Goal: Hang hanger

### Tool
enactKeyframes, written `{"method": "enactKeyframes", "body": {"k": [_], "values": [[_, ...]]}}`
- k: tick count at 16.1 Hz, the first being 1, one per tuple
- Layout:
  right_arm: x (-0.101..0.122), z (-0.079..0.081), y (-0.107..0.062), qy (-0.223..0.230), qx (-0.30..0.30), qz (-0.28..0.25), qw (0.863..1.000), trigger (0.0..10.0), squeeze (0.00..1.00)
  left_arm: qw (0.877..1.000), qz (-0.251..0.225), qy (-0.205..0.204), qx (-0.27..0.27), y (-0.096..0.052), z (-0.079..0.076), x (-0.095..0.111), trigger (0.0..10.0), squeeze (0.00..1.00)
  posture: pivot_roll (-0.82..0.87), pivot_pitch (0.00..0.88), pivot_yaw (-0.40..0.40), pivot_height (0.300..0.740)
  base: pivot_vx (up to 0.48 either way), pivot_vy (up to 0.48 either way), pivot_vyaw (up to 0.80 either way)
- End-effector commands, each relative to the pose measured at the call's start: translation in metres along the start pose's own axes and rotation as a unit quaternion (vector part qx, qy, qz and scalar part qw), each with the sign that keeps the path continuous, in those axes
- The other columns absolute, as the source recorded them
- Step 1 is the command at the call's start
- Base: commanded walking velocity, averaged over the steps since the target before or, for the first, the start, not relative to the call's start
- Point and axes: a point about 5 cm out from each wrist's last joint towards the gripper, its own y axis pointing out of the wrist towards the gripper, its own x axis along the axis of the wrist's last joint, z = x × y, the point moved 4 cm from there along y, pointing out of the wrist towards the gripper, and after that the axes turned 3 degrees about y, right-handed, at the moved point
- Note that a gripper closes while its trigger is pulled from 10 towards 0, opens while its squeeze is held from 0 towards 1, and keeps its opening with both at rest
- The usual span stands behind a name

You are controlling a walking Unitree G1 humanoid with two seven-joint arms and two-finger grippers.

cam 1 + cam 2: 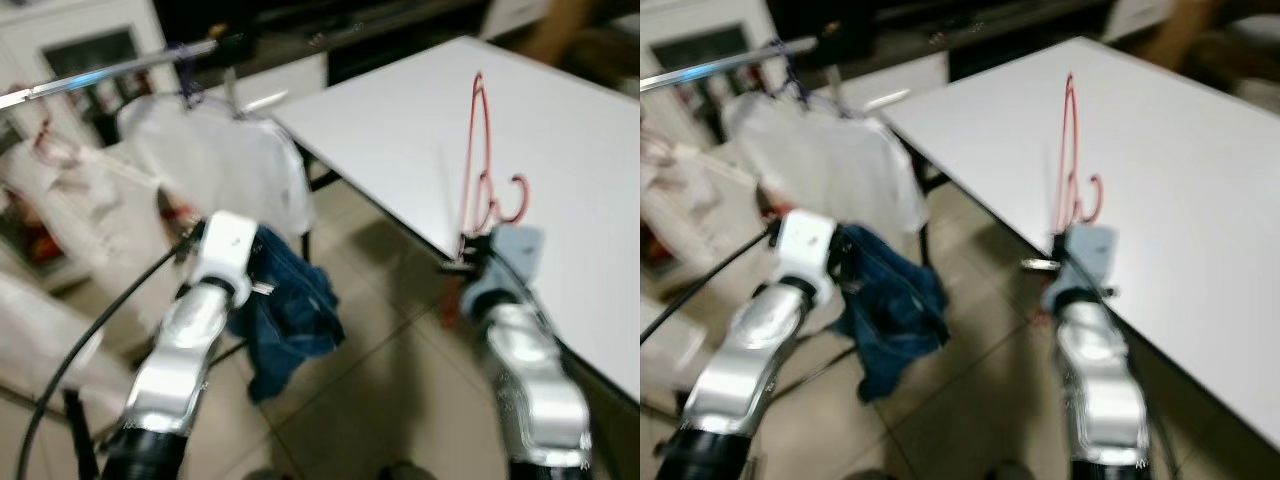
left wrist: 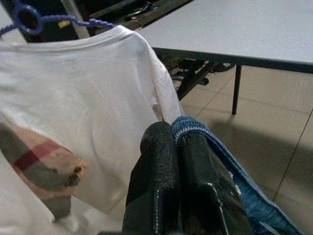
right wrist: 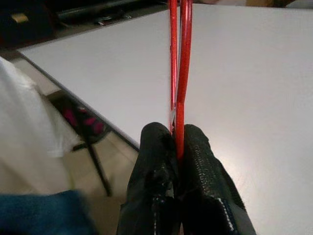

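My right gripper (image 3: 177,142) is shut on a thin red hanger (image 1: 474,160), held upright beside the edge of the white table (image 1: 560,120); its hook (image 1: 517,198) curls near the gripper. My left gripper (image 2: 178,139) is shut on blue denim cloth (image 1: 290,310), which hangs down below it. A white T-shirt (image 1: 220,160) hangs on a blue hanger (image 2: 29,19) from a silver rail (image 1: 100,75) at the upper left, just beyond the left gripper.
More light garments (image 1: 60,200) hang to the left along the rail. The table's dark legs (image 2: 237,88) stand on a beige tiled floor (image 1: 370,400). A black cable (image 1: 90,340) runs along the left arm.
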Motion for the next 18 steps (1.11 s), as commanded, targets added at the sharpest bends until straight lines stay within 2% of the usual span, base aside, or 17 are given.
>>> {"method": "enactKeyframes", "body": {"k": [1, 2, 4, 6, 11, 18], "values": [[0.001, -0.011, -0.002, -0.004, -0.021, 0.000, 1.000, 10.0, 0.00, 0.999, -0.038, -0.025, 0.011, 0.001, 0.002, 0.017, 10.0, 0.00, -0.10, 0.046, 0.108, 0.740, 0.000, 0.000, -0.80], [-0.002, -0.017, -0.005, -0.020, -0.033, 0.005, 0.999, 10.0, 0.00, 0.998, -0.052, -0.037, 0.020, 0.000, 0.005, 0.019, 10.0, 0.00, -0.12, 0.048, 0.114, 0.740, 0.000, 0.000, -0.80], [0.001, -0.020, -0.007, -0.026, -0.024, 0.002, 0.999, 10.0, 0.00, 0.999, -0.045, -0.015, 0.021, -0.001, 0.005, 0.013, 10.0, 0.00, -0.12, 0.049, 0.109, 0.740, 0.000, 0.000, -0.80], [0.004, -0.022, -0.005, -0.033, -0.022, 0.000, 0.999, 10.0, 0.00, 0.998, -0.052, -0.023, 0.025, -0.002, 0.006, 0.016, 10.0, 0.00, -0.12, 0.053, 0.094, 0.740, 0.000, 0.000, -0.80], [-0.004, -0.017, -0.001, -0.034, -0.005, 0.032, 0.999, 10.0, 0.00, 0.997, -0.051, -0.032, 0.042, -0.003, 0.011, 0.015, 10.0, 0.00, -0.12, 0.056, 0.061, 0.740, 0.000, 0.000, -0.80], [-0.010, -0.011, -0.001, -0.032, 0.012, 0.057, 0.998, 10.0, 0.00, 0.997, -0.045, -0.032, 0.045, 0.001, 0.014, 0.016, 10.0, 0.00, -0.12, 0.064, 0.064, 0.740, 0.000, 0.000, -0.80]]}}
